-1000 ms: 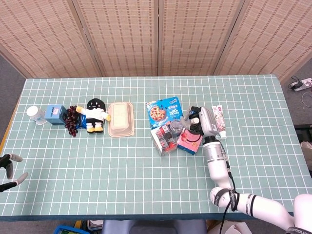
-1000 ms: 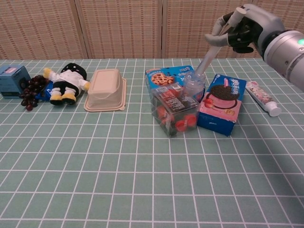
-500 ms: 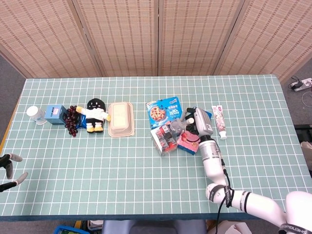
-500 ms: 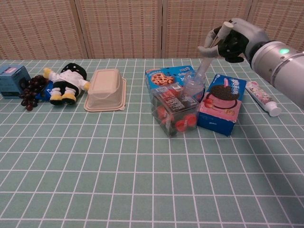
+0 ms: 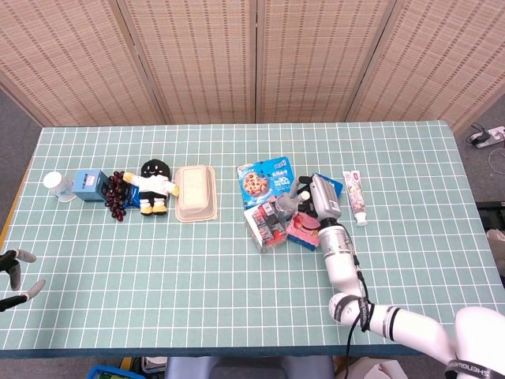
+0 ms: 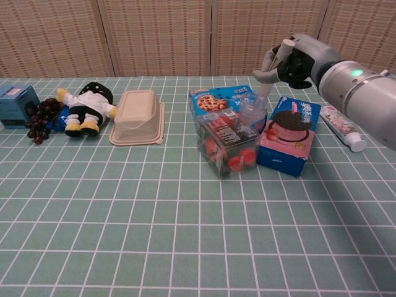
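Right hand [image 6: 291, 62] sits high at the upper right of the chest view, fingers curled around the top of a pale, slender wand [image 6: 270, 79], which slants down and to the left. The wand's lower end meets a clear rounded bottle [image 6: 250, 113] right of centre; whether wand and bottle are one piece, I cannot tell. In the head view the same hand [image 5: 314, 195] shows right of centre, over the cluster of packs, the white arm running down to the lower right corner.

The bottle stands among the packs. A clear box [image 6: 226, 143] of red and dark bits lies just in front of it and to its left, touching. A pink biscuit box [image 6: 289, 136] lies just to its right, with the hand above its far end. A blue cookie bag [image 6: 218, 99] lies flat behind, toward the screen.

Right of the pink box, apart from it, a toothpaste tube [image 6: 341, 127] lies at the right edge of the chest view.

Over to the left hand [image 5: 16, 272]: it is low on the left edge of the head view, fingers spread and holding nothing, well apart from everything.

Along the left of the table, a row: a beige tray [image 6: 137, 116], a black-and-white plush [image 6: 86, 108], dark grapes [image 6: 40, 119], a blue box [image 6: 13, 104], and in the head view a small cup [image 5: 55, 183] at the far left. The green gridded table [image 6: 154, 235] is backed by a woven screen [image 6: 154, 31].
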Robot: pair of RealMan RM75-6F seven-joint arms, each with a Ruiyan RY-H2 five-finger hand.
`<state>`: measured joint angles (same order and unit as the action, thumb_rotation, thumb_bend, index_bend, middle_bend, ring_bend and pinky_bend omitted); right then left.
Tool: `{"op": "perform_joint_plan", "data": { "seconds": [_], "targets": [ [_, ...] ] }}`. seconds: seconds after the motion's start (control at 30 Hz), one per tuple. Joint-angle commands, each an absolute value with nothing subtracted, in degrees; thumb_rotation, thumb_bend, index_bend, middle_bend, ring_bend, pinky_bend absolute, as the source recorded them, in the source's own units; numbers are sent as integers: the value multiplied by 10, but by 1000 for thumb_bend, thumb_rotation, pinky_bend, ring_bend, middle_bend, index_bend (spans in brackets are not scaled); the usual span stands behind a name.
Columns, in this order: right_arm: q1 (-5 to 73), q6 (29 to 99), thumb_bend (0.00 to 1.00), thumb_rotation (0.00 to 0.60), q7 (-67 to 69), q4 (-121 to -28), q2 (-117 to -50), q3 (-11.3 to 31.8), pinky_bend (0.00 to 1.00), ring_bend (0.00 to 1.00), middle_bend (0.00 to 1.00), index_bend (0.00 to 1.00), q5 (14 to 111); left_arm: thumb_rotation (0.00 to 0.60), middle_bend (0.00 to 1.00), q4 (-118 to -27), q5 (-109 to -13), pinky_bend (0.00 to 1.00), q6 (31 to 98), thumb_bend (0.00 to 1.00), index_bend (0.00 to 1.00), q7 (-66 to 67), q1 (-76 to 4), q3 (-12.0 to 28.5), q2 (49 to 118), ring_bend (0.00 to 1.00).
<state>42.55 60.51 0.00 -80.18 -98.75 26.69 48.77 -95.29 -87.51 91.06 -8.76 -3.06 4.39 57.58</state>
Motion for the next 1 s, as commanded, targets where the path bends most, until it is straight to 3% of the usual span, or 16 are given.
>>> {"op": "perform_joint_plan", "data": {
  "seconds": [0.03,0.23,0.33,0.4,0.57,0.7,1.0],
  "targets": [
    [429,600,610,600,0,-795,-991,267,1000,1000,1000,780,485,600,764,-953,-875,748,912,137,570,-89,-30,44,575,564],
    [431,595,549,600,6,-785,-996,268,1000,1000,1000,456,488,600,765,-953,-873,748,910,137,570,-90,-30,45,575,564],
    [431,595,472,600,8,-783,-997,267,1000,1000,1000,350,491,600,765,-952,-874,748,910,137,570,-91,-31,44,575,564],
    [431,594,370,600,10,-782,-996,267,1000,1000,1000,288,493,600,764,-952,-874,748,910,137,570,-90,-30,45,575,564],
    [429,589,154,600,13,-786,-990,264,1000,1000,1000,188,499,600,765,-952,-873,748,908,137,570,-89,-31,44,575,564],
    [426,585,36,600,11,-793,-982,260,1000,1000,1000,128,503,600,765,-952,-874,748,908,138,570,-87,-31,44,575,564],
    [400,618,0,600,-1,-845,-941,236,1000,1000,1000,72,552,600,765,-951,-873,748,905,137,570,-85,-32,44,576,564]
  ]
}}
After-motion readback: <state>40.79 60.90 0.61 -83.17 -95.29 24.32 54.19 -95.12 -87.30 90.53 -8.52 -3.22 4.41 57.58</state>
